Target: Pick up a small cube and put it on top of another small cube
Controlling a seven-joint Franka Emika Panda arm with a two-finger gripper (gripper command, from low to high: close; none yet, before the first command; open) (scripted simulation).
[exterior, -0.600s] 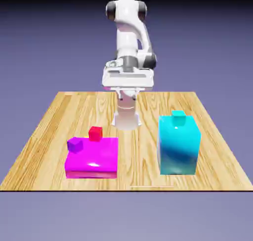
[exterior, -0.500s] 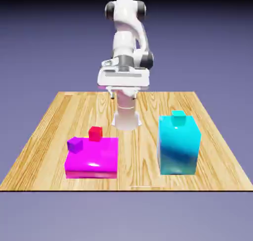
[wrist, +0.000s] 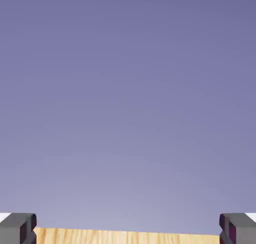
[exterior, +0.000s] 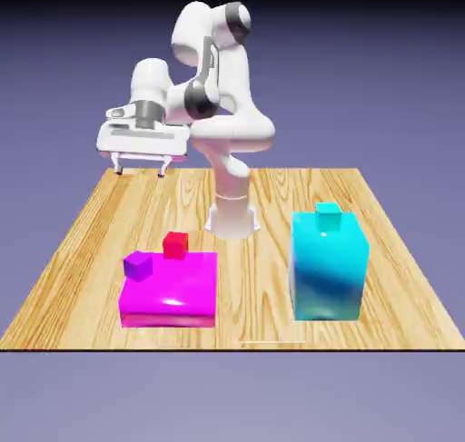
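Tiny red cube (exterior: 175, 244) resting on the far edge of the magenta block (exterior: 171, 290), just beside the purple cube (exterior: 138, 266). Gripper (exterior: 140, 169) high above the table's (exterior: 263, 215) far left, well apart from it, fingers spread wide, empty. Hand view: only backdrop, a table strip (wrist: 125, 236), both fingertips (wrist: 18, 228); no cubes

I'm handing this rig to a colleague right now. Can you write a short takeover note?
Gripper: open and empty, high over the table's far corner on the exterior view's left. The hand view shows only backdrop and a strip of table.
Red cube: at the back edge of the magenta block, untouched. Purple cube at that block's left corner; teal cube on the cyan block.
Done: nothing lifted or stacked.
Left: grasp the red cube, set it on another small cube.
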